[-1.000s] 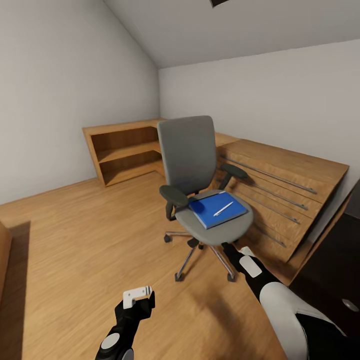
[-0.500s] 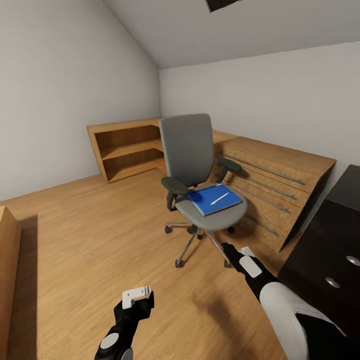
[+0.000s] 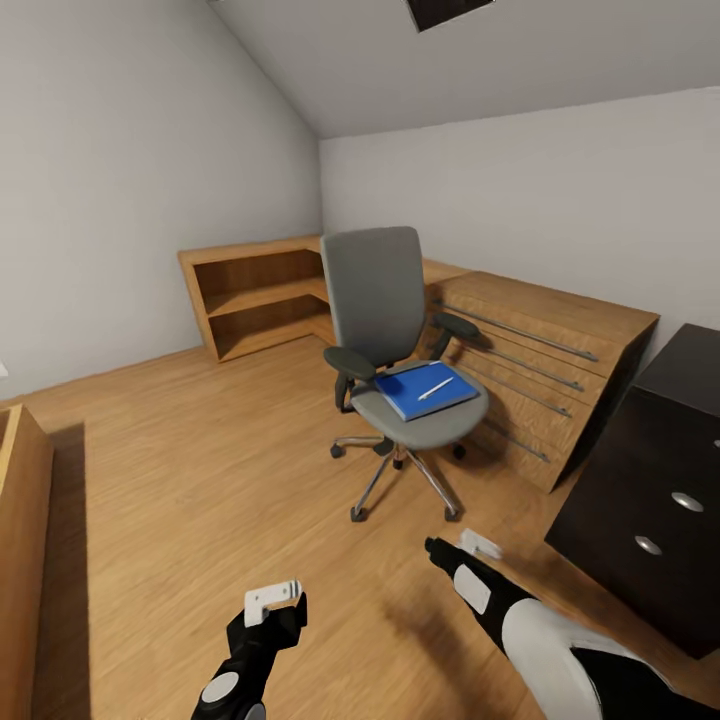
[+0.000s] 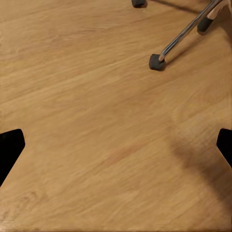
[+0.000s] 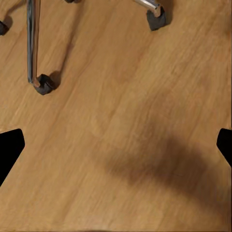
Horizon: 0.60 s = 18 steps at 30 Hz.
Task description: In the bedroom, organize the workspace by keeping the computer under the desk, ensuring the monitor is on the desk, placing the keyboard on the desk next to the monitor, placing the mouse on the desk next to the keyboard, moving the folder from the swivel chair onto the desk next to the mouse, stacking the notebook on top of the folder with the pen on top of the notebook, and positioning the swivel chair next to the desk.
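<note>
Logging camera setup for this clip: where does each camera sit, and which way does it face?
Head view: high on the robot, looking forward and down at the swivel chair with both arms in front.
Left wrist view: faces the floor; dark fingertips at the edges.
Right wrist view: faces the floor likewise.
Shared: the chair's castors and metal legs.

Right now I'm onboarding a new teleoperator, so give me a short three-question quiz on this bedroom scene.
1. True or false: the blue folder lies on the swivel chair seat.
2. What rests on top of the folder: A) mouse, B) pen, C) keyboard?
3. Fill in: both the left gripper and the right gripper have their fingers ____, holding nothing.

Key: 1 true; 2 B; 3 open.
</note>
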Tool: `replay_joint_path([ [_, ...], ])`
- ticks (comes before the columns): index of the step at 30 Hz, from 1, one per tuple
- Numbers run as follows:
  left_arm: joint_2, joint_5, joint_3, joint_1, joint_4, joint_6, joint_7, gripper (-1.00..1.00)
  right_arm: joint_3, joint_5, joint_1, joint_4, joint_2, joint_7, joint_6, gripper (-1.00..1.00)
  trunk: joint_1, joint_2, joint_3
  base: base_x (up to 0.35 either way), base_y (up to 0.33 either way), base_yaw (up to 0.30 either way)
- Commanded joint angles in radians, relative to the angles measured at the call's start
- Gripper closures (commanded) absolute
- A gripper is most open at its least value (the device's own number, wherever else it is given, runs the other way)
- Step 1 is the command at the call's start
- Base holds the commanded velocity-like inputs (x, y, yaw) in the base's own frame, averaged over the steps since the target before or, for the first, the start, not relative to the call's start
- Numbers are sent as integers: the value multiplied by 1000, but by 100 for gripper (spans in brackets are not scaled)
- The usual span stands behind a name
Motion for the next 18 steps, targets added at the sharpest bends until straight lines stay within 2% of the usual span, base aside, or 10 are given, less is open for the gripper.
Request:
replay_joint_path([
  [1, 1, 9, -2, -1, 6, 3, 8, -100, -5, 28, 4, 19, 6, -2, -32, -100, -4, 7, 2, -7, 0, 0],
  [2, 1, 9, -1, -1, 16, 2, 8, -100, -4, 57, 9, 38, 9, -2, -59, -100, -8, 14, 6, -6, 0, 0],
  [3, 2, 10, -1, -1, 38, 2, 8, -100, -4, 114, 19, 70, 15, -3, -110, -100, -12, 21, 9, -4, 0, 0],
  [6, 4, 10, 0, -1, 76, 1, 9, -100, -4, 188, 44, 97, 20, -5, -173, -100, -23, 42, 18, -2, 0, 0],
  [9, 5, 9, 0, 0, 152, -2, 23, -100, -2, 290, 143, 115, 23, -8, -257, -100, -35, 63, 27, 0, 0, 0],
  [12, 5, 10, -1, 0, 193, -7, 35, -100, -2, 334, 188, 118, 22, -8, -289, -100, -46, 84, 37, 0, 0, 0],
  [13, 5, 11, -1, -1, 223, -17, 40, -100, -2, 361, 210, 119, 21, -8, -305, -100, -50, 91, 40, 0, 0, 0],
  [15, 5, 11, -1, -1, 254, -38, 44, -100, -2, 382, 228, 120, 20, -8, -317, -100, -58, 105, 46, 0, 0, 0],
  [18, 4, 11, -1, 0, 322, -125, 48, -100, -2, 410, 287, 121, 15, -9, -348, -100, -69, 126, 56, 0, 0, 0],
])
